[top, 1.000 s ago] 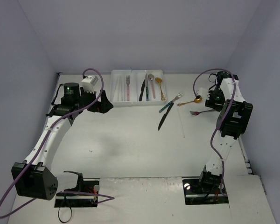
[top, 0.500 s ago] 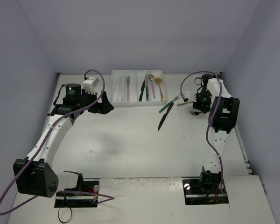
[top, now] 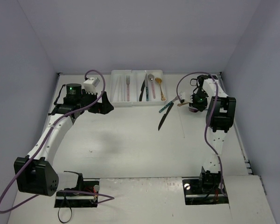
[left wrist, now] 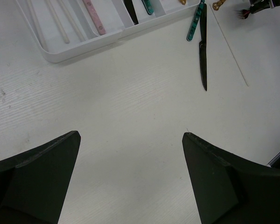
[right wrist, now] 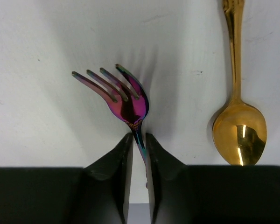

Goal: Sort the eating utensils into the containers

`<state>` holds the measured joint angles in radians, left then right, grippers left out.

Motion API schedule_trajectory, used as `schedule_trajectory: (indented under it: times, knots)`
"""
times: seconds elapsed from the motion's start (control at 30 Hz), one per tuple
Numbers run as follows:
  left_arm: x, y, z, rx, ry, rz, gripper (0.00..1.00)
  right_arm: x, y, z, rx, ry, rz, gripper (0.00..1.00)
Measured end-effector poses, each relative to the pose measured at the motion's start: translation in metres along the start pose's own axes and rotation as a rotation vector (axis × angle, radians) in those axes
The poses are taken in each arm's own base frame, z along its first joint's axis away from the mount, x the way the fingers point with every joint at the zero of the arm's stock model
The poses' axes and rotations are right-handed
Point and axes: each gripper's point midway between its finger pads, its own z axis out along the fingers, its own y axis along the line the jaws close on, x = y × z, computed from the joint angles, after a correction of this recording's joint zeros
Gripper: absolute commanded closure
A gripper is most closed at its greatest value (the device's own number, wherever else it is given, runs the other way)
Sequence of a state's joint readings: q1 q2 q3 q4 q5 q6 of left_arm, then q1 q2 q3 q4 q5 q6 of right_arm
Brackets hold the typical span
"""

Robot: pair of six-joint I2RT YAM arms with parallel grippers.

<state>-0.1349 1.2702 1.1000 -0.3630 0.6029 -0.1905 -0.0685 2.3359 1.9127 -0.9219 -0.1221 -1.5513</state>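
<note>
Looking overhead, the right jaws are working among the loose cutlery, just to the right of the tray (top: 122,102). Left wrist: left jaws are gaping, empty. Right wrist: jaws are pinching the fork's (right wrist: 129,105) thin neck, so it is risking swivelling loose against the spoon (right wrist: 239,130).

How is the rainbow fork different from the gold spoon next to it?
The fork shines purple and rainbow; the spoon is gold. The fork has four prongs; the spoon has a round bowl. The fork's neck is pinched by the right gripper; the spoon lies free beside it, with nothing touching it. Both are shiny metal.
</note>
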Motion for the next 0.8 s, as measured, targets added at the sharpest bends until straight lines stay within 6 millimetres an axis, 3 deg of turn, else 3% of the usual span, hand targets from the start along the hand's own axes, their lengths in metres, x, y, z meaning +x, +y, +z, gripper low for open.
schedule_trajectory:
  times: [0.2,0.4,0.57,0.67,0.8]
  knots:
    - [0.003,0.003,0.003,-0.006,0.012,-0.007,0.09,0.001,0.013,0.001,-0.031,0.022,-0.008,0.99]
    - [0.003,0.004,0.004,-0.009,0.014,-0.009,0.09,-0.008,0.053,0.000,-0.143,0.013,-0.014,1.00]
    - [0.003,0.007,0.004,-0.030,0.011,-0.012,0.09,-0.041,0.083,-0.010,-0.218,-0.073,0.001,1.00]
    - [0.002,0.011,0.003,-0.051,0.008,-0.019,0.09,-0.072,0.078,-0.037,-0.164,-0.147,0.009,1.00]
    - [0.001,0.014,0.002,-0.079,0.002,-0.030,0.09,-0.121,0.046,-0.104,0.023,-0.283,0.006,1.00]
